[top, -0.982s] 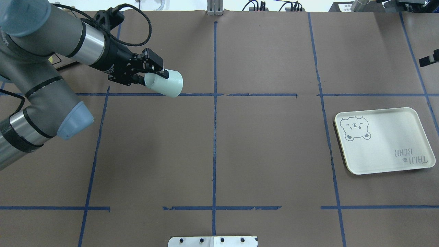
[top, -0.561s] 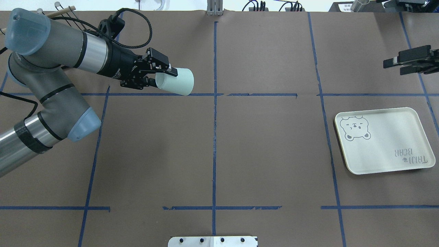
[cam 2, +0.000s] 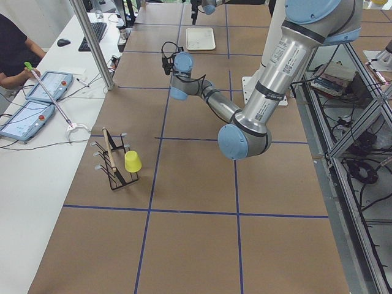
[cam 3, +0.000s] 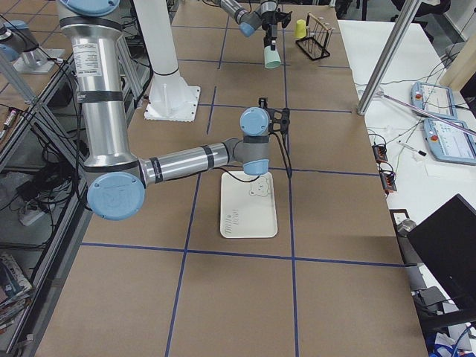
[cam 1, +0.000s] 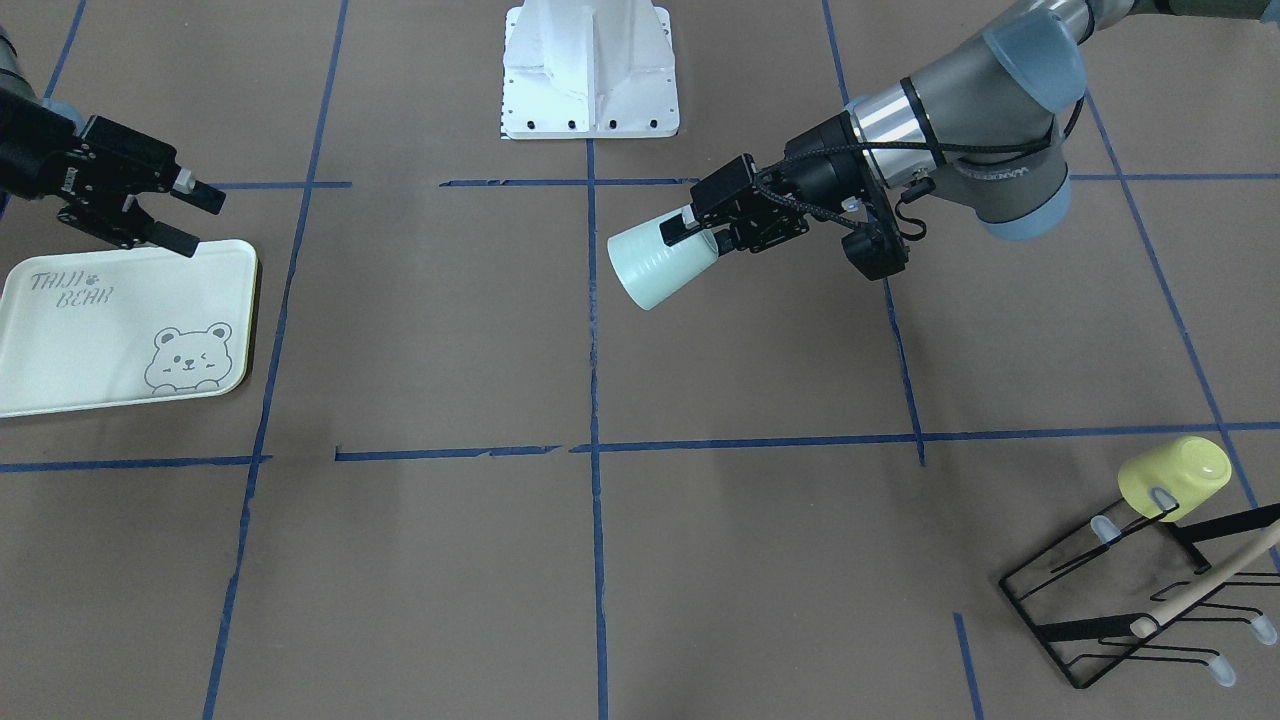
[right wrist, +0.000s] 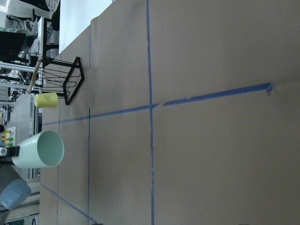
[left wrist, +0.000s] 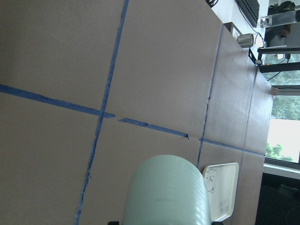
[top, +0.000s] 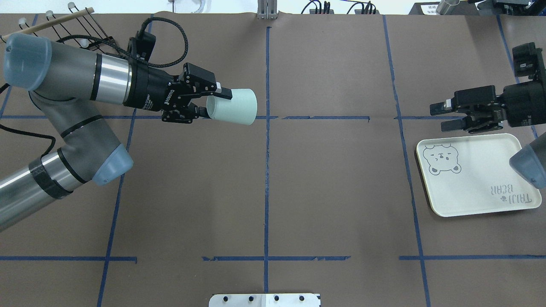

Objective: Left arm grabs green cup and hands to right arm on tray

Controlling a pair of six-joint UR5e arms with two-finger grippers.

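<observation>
My left gripper (top: pixel 215 103) is shut on the pale mint-green cup (top: pixel 233 107) and holds it on its side above the table, left of the centre tape line. The cup's mouth points toward the right arm, as the right wrist view (right wrist: pixel 40 150) shows. In the front view, the left gripper (cam 1: pixel 700 238) and cup (cam 1: pixel 658 267) are right of centre. My right gripper (top: pixel 438 117) is open and empty, hovering just past the far left corner of the tray (top: pixel 477 187). It is far from the cup. In the front view, the right gripper (cam 1: pixel 203 223) hangs above the tray (cam 1: pixel 90 350).
A black wire rack (cam 1: pixel 1120 610) with a wooden rod stands at the table's far left. It carries a yellow cup (cam 1: pixel 1175 478) upside down on a prong. The white robot base plate (cam 1: pixel 590 80) is at the near middle edge. Blue tape lines grid the brown table.
My left arm has carried the green cup to the right, toward the centre line. My right gripper has come in from the right edge and moved left to the tray's far corner.
</observation>
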